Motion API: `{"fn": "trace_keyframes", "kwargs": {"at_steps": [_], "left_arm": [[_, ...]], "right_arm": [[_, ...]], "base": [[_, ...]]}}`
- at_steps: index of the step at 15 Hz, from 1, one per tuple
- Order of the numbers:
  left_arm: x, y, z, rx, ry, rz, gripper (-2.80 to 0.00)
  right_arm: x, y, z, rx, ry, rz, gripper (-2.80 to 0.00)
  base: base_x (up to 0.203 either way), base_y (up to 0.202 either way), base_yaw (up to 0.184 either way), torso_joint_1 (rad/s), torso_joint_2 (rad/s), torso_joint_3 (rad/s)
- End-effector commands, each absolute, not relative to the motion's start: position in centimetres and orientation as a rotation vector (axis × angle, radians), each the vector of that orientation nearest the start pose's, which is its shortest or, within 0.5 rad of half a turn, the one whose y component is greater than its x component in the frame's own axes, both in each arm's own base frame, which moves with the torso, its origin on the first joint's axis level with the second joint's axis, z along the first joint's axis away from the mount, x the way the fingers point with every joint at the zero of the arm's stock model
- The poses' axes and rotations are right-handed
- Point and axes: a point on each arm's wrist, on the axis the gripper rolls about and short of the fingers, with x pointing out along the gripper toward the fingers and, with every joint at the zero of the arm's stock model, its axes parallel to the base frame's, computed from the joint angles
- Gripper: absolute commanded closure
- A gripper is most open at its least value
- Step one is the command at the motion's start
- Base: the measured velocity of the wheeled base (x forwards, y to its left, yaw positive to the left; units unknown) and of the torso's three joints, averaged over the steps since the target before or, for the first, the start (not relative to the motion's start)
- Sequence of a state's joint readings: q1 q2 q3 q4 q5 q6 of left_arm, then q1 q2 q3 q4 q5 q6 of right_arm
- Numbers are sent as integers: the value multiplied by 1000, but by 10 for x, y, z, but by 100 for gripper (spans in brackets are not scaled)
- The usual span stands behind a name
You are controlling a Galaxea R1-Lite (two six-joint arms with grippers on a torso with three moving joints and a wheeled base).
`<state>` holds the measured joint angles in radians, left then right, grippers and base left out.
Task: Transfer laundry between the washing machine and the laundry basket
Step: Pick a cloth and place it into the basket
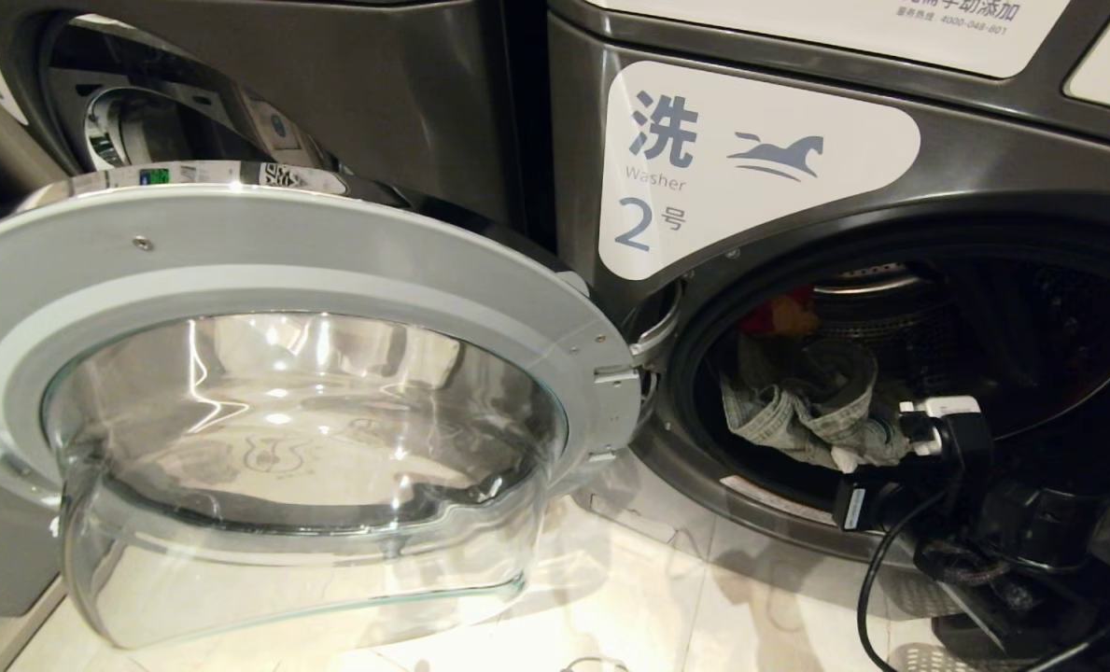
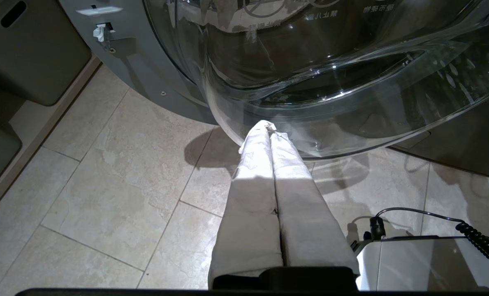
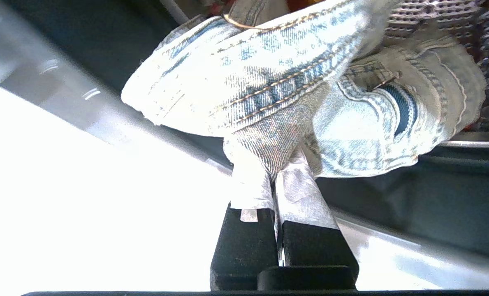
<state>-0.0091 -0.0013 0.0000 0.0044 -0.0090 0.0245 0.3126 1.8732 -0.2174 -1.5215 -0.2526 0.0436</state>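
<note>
The washing machine (image 1: pixel 760 149), dark grey and labelled "Washer 2", has its round glass door (image 1: pixel 284 280) swung open to the left. At the mouth of its drum lies the laundry: a pale blue denim garment (image 1: pixel 807 411), with red and yellow pieces (image 1: pixel 779 313) behind it. My right gripper (image 1: pixel 867 448) reaches into the opening and is shut on a fold of the denim garment (image 3: pixel 293 82), pinched between its white-wrapped fingers (image 3: pixel 297 193). My left gripper (image 2: pixel 269 127) hangs shut and empty over the floor, beside the door's glass bowl (image 2: pixel 330 82). The laundry basket is partly in view.
A like machine (image 1: pixel 330 75) stands to the left behind the open door. A grey bin with a slot handle (image 2: pixel 30 53) sits by the wall. Pale floor tiles (image 2: pixel 104 185) lie below. A black cable (image 1: pixel 877 579) trails from my right arm.
</note>
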Motion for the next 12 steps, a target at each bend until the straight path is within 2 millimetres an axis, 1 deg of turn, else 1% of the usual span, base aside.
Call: {"fn": "trace_keyframes", "kwargs": {"at_steps": [1, 5, 7, 9, 11, 12], "left_arm": [[-23, 0, 75, 25, 4, -18, 0], [-23, 0, 75, 25, 4, -18, 0], [-23, 0, 75, 25, 4, -18, 0], [-23, 0, 75, 25, 4, -18, 0], [-23, 0, 75, 25, 4, -18, 0], [-23, 0, 75, 25, 4, -18, 0]], "right_arm": [[217, 70, 109, 17, 77, 82, 0], [174, 56, 124, 12, 26, 90, 0], [156, 49, 142, -2, -77, 92, 0], [139, 43, 159, -53, -174, 87, 0], [125, 39, 178, -109, -233, 77, 0], [122, 38, 188, -131, -224, 75, 0]], "base": [[0, 0, 0, 0, 0, 0], [0, 0, 0, 0, 0, 0], [0, 0, 0, 0, 0, 0], [0, 0, 0, 0, 0, 0], [0, 0, 0, 0, 0, 0], [0, 0, 0, 0, 0, 0]]}}
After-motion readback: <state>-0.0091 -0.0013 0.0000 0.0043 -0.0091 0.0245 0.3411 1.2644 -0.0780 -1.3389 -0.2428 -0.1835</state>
